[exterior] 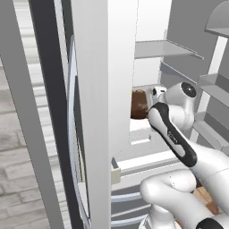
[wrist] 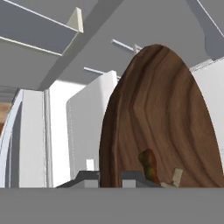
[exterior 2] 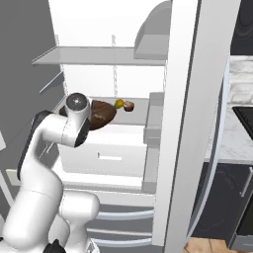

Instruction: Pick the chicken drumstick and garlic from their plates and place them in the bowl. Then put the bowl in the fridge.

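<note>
In the left base view the arm reaches past the white edge of the open fridge and into its white inside, where the bowl shows as a dark brown shape at the level of the middle shelf, just ahead of the wrist; the gripper itself is hidden behind the arm here. In the right base view the bowl sits at the left front part of the middle shelf, tilted rather than flat, with the wrist directly against its left side; two small fruit-like items lie further back toward the shelf's middle, near but apart from the bowl. In the hand view the bowl rises right in front of the camera, its wood-grain inside facing us, with the chicken drumstick and a pale bit that is probably the garlic lying low inside it. The finger tips sit at the bowl's near rim, and they appear to be clamped on it, though the contact itself is hard to make out. A wooden bowl should be stiff and fairly light, but held by the rim and tilted its loose contents could roll, so it wants levelling before release. There is open shelf to the right before the fruit, a higher shelf overhead, and the door bins close on the right.
</note>
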